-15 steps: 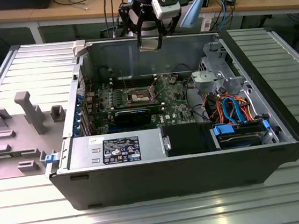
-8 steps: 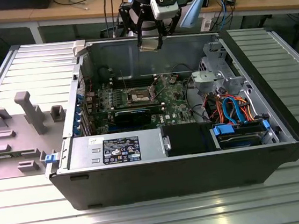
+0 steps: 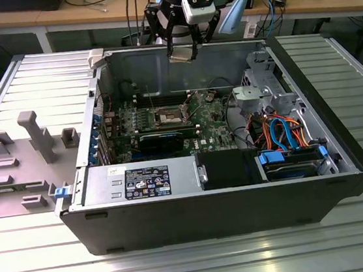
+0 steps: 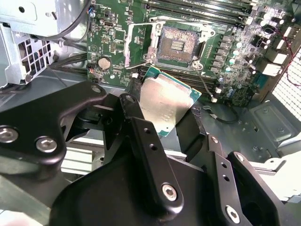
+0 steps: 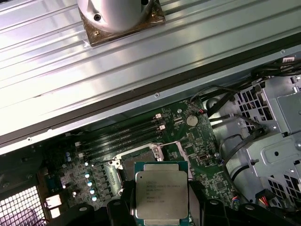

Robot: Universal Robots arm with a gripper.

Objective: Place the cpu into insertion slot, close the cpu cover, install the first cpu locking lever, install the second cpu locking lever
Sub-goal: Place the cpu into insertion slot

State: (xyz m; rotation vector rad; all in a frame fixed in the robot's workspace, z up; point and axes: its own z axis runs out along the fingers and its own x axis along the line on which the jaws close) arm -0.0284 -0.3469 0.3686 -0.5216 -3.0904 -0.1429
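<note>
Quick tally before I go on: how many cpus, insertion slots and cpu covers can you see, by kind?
cpu: 1
slot: 1
cover: 1
Total: 3

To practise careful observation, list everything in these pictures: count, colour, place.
cpu: one, silver-grey, above the motherboard, in the gripper
insertion slot: one, brownish-grey, empty, in the motherboard
cpu cover: one, silver, open beside the insertion slot
motherboard: one, green, inside the case
case: one, black, on the ribbed metal table
cables: several, blue and orange, at the exterior view's right in the case
gripper: one, black, shut on the cpu
</note>
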